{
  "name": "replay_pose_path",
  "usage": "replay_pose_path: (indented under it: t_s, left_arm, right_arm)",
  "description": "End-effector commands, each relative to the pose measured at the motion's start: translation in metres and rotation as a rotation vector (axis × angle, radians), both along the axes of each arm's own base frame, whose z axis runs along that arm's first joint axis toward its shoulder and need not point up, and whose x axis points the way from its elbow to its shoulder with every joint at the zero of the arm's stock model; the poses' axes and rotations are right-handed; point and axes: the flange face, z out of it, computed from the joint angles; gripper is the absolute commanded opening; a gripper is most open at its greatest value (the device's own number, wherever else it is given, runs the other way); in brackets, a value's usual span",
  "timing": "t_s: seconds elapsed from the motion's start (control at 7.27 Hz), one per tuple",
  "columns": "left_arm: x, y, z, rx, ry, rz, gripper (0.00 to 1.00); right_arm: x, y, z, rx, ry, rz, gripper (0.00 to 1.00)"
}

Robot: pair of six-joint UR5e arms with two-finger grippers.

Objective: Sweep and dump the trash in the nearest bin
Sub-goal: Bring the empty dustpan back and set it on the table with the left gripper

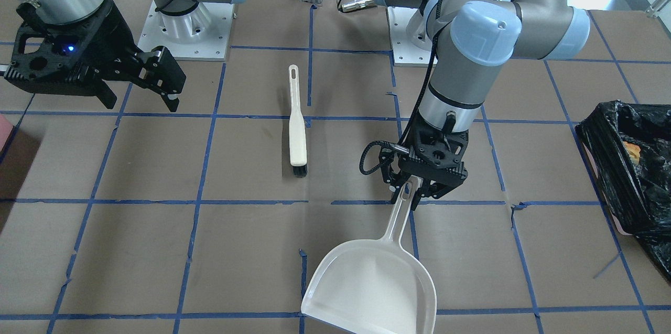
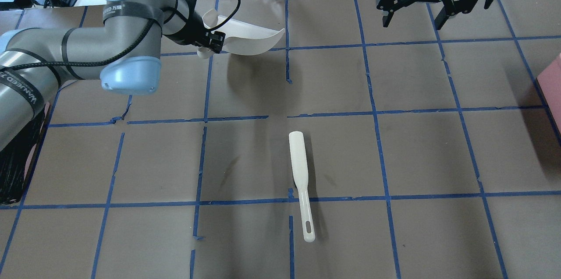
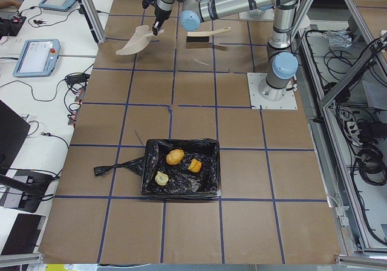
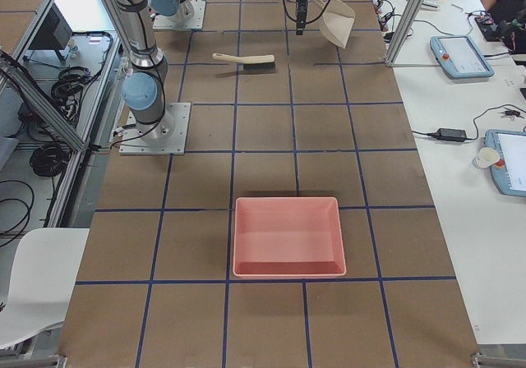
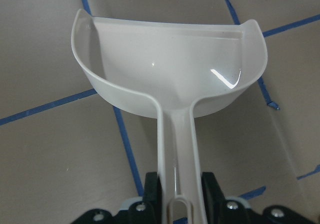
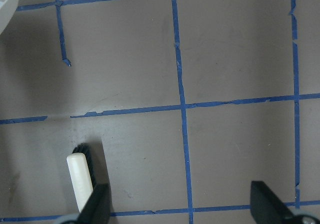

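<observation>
The trash, a brown-orange lump (image 3: 175,156), an orange chunk (image 3: 195,165) and a pale yellow piece (image 3: 161,178), lies inside the black-bagged bin (image 3: 205,180). That bin (image 1: 603,166) stands at the table end on my left. My left gripper (image 1: 414,193) (image 5: 180,196) is shut on the handle of a white dustpan (image 1: 372,281) (image 2: 250,40) (image 5: 170,69), held above the table with nothing in it. A white brush (image 1: 297,129) (image 2: 300,174) lies flat mid-table. My right gripper (image 2: 420,12) (image 6: 182,204) hangs open above the table, with the brush's bristle end (image 6: 80,176) well off to its left.
A pink tray (image 4: 288,236) sits at the table end on my right, showing at the edge of the overhead view (image 2: 553,86). Blue tape lines grid the brown table cover. Tablets and cables lie on the side benches beyond the table.
</observation>
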Motion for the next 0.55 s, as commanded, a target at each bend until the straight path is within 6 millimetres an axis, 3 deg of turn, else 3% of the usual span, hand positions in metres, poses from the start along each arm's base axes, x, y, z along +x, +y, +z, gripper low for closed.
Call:
replay_pose_path:
  t_s: [0.0,0.41]
  left_arm:
    - [-0.034,0.024,-0.024,-0.021,0.066,0.045,0.01]
    - [-0.101,0.035,-0.059,-0.023,0.103,0.098,0.01]
  right_arm:
    - [0.005,-0.003,-0.002,-0.018,-0.011,0.009,1.0]
    - [0.005,0.003,-0.015,0.008,-0.006,0.009,1.0]
